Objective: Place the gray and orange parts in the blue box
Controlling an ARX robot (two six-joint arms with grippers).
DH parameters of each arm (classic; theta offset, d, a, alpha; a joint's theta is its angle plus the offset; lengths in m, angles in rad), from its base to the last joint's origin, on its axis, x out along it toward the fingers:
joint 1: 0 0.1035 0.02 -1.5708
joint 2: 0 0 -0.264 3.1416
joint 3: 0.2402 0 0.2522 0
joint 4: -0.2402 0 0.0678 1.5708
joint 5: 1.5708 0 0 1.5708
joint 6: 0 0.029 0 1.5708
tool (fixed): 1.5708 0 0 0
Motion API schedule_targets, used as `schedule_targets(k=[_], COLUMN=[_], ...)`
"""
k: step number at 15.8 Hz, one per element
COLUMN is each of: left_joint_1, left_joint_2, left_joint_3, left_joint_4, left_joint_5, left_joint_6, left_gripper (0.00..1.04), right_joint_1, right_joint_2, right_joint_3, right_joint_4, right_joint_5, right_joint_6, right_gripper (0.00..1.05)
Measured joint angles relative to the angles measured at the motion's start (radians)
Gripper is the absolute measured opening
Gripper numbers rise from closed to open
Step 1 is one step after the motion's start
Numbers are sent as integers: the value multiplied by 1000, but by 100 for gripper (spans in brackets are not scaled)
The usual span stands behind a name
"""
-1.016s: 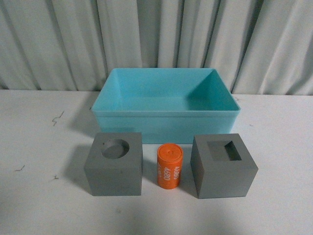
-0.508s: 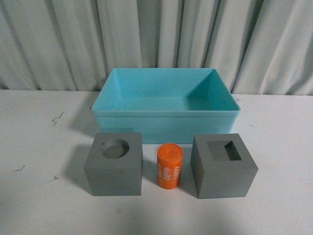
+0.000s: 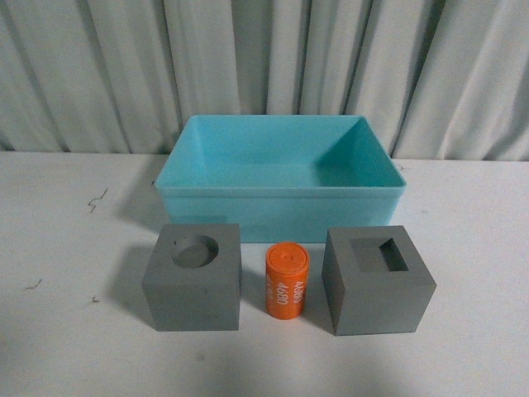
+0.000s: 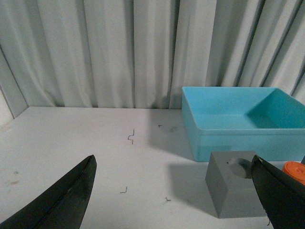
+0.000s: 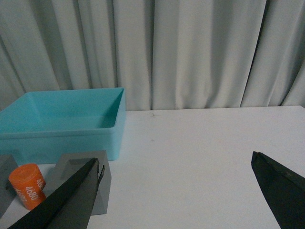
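In the front view the blue box (image 3: pixel 281 178) stands empty at the back of the white table. In front of it sit a gray cube with a round recess (image 3: pixel 193 275), an upright orange cylinder (image 3: pixel 286 279) with white lettering, and a gray cube with a square recess (image 3: pixel 377 278). Neither arm shows there. My left gripper (image 4: pixel 174 164) is open above bare table, with the round-recess cube (image 4: pixel 233 191) beside one finger. My right gripper (image 5: pixel 176 164) is open over bare table, the square-recess cube (image 5: pixel 81 183) and the orange cylinder (image 5: pixel 27 185) off to one side.
A pleated gray-white curtain (image 3: pixel 264 66) hangs behind the table. Small dark marks (image 3: pixel 97 198) dot the white tabletop (image 3: pixel 66 248) left of the box. The right wrist view shows wide bare table (image 5: pixel 205 152) beside the box (image 5: pixel 62 124).
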Motion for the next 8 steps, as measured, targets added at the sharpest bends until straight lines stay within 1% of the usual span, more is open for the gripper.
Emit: schedule_targets(k=[8], left_joint_1=[0], left_joint_2=[0], left_joint_3=[0], left_joint_4=[0], left_joint_5=[0], left_joint_6=[0], left_gripper=[98], right_joint_1=[0], right_joint_2=[0], right_joint_3=[0], right_joint_4=[0], right_joint_5=[0], right_joint_6=[0], right_gripper=[98])
